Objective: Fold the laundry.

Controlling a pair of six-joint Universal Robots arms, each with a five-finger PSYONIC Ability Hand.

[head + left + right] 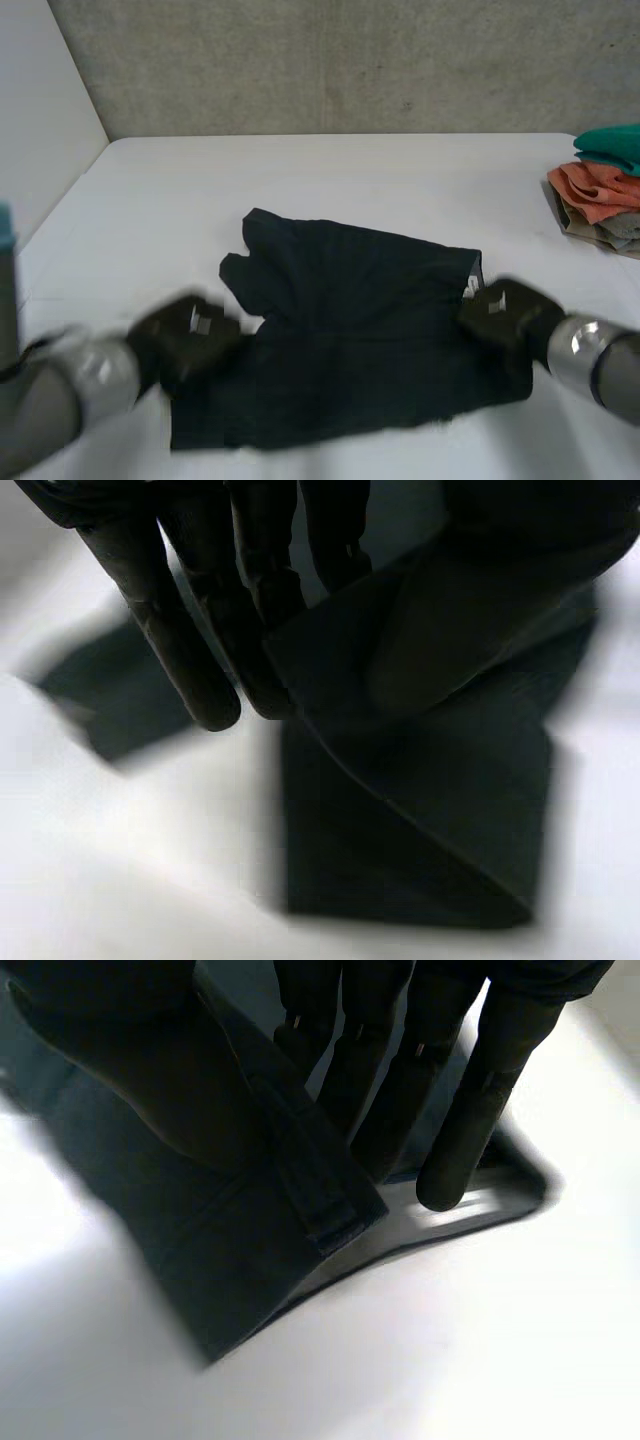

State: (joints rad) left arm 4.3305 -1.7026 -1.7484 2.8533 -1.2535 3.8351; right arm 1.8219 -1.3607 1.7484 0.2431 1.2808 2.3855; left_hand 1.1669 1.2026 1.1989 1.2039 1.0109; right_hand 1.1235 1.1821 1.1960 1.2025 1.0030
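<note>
A dark, nearly black garment lies spread on the white table, near its front edge. My left hand is at the garment's left edge. In the left wrist view its straight fingers pinch a lifted fold of the cloth against the thumb. My right hand is at the garment's right edge, by the waistband. In the right wrist view its fingers pinch the raised band of the cloth against the thumb.
A stack of folded clothes sits at the table's far right edge: a green piece on top, an orange one under it and a beige one lowest. A wall runs along the table's left side.
</note>
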